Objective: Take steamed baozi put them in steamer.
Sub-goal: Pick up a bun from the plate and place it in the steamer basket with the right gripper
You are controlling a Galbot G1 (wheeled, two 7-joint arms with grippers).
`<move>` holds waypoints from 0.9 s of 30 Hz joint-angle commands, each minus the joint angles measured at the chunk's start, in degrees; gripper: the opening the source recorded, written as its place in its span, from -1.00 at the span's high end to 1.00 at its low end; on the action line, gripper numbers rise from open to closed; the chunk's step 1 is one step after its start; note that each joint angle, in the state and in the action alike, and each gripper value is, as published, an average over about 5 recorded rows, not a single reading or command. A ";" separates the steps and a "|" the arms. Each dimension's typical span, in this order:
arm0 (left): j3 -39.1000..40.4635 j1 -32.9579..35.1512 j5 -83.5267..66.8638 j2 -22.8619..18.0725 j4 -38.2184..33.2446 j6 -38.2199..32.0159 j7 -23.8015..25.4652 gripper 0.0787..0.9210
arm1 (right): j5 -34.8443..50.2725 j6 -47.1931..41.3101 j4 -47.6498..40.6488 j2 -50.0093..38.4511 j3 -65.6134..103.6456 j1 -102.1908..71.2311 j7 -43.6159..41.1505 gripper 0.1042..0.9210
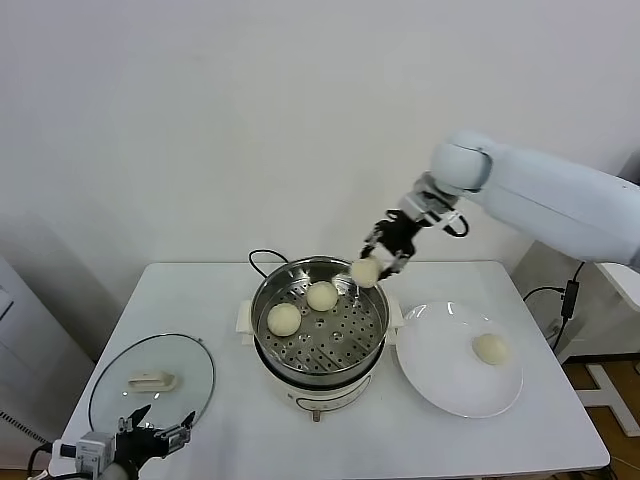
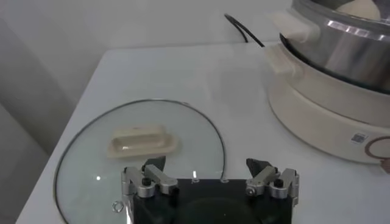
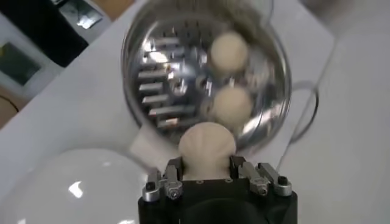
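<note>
Surface [image 1: 200, 300] of white fills the lower half of the head view, carrying everything else. Reaching in from the upper right of the frame, the right arm [image 1: 560, 200] stretches long and pale toward the centre, its wrist bent downward over the far right rim of the steamer [image 1: 318, 390]. The steamer, a shiny steel pot on a white base, stands at the middle of the frame, with a black cord [image 1: 262, 256] trailing behind it. To its right lies a white plate [image 1: 440, 390]; at lower left lies a glass lid [image 1: 190, 350] with a white handle.

The right claw [image 1: 372, 268] is closed tight on a baozi [image 1: 365, 272], held above the steamer's rim at its far right edge. Two more baozi rest apart on the perforated tray, one near the centre [image 1: 322, 295] and one toward the left [image 1: 284, 319]. A fourth baozi [image 1: 490, 348] sits on the right part of the plate.

The left claw [image 1: 150, 432] hangs at the bottom left of the frame, near the edge of the lid, its fingers [image 2: 149, 176] spread wide and holding nothing.
</note>
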 commanded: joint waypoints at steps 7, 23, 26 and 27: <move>-0.01 0.30 0.27 0.10 -0.25 -0.16 0.09 -0.77 | -10.65 15.46 4.90 12.48 0.06 -4.63 0.88 0.11; -0.35 0.97 0.26 0.21 -0.24 -0.48 0.24 -0.77 | -21.00 20.19 10.58 9.93 -0.21 -8.91 -0.02 0.11; -0.40 1.06 0.26 0.21 -0.23 -0.54 0.26 -0.77 | -22.49 20.45 10.08 10.23 0.10 -9.75 -0.11 0.10; -0.41 1.10 0.26 0.21 -0.23 -0.57 0.27 -0.77 | -22.95 20.57 9.94 10.33 0.19 -10.03 -0.15 0.10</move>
